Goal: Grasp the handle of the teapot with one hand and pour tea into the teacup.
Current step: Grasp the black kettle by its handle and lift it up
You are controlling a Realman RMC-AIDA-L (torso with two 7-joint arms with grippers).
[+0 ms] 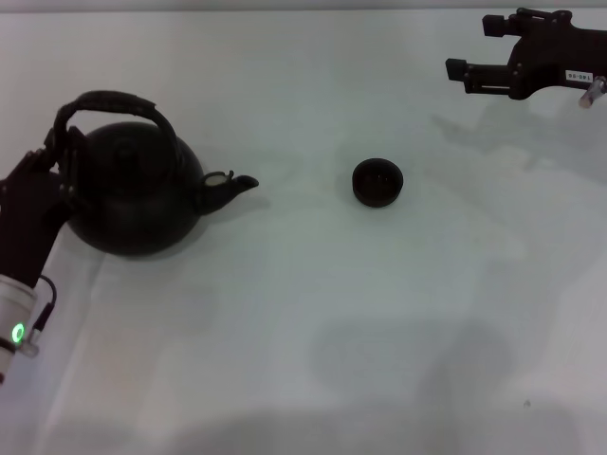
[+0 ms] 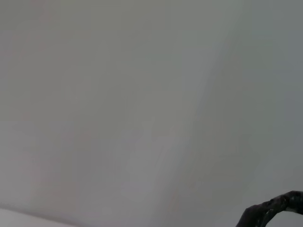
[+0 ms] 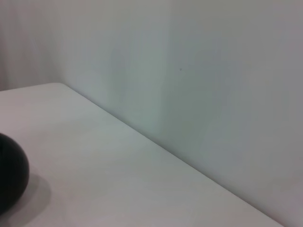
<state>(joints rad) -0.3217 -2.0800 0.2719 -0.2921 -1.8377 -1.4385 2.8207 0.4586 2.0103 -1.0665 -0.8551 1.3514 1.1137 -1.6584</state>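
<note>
Teapot point(image 1: 133, 194) spout aims right toward teacup point(image 1: 377, 182); left tool point(image 1: 59, 147) at handle point(image 1: 112, 102), grip unclear.

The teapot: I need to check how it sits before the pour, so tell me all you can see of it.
The teapot is a round, matte black pot, seemingly cast iron, standing upright on the white table at the robot's left. Its short curved spout points toward the teacup, which stands apart from it. A tall arched handle with a wrapped top spans over it. The left claw is at the handle's outer end, but whether it is closed on it is unclear. The lid is hard to make out.
</note>
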